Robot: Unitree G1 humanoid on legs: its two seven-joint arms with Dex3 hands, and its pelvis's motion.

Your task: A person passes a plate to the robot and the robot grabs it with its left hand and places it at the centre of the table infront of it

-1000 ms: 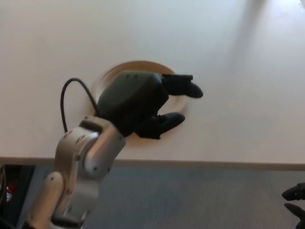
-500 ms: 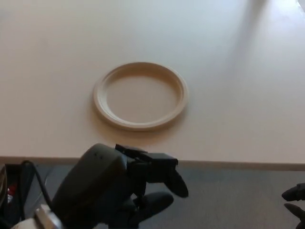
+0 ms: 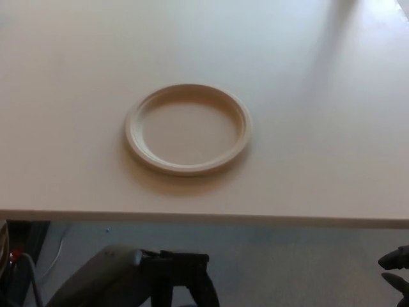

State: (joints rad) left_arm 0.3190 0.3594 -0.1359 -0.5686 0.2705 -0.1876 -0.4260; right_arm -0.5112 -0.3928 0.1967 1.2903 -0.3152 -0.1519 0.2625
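Plate (image 3: 188,128) flat on table (image 3: 307,166), nr middle, empty, nothing touching it. L hand (image 3: 176,281) below table's near edge, well clear of plate, fingers apart, holding nothing. R hand (image 3: 396,272) at frame corner, prob. just fingertips; grip can't tell.

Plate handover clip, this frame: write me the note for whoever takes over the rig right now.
Left hand: below the table edge at the bottom of the view, off the plate, holding nothing; only partly in frame, but its fingers are apart.
Right hand: only dark tips at the bottom right corner, off the table; state unclear.
Plate: lying flat on the table, roughly central in front of the robot, nothing touching it.
Done: plate is placed and released.
Left: nothing obvious, apart from perhaps parking the left arm.
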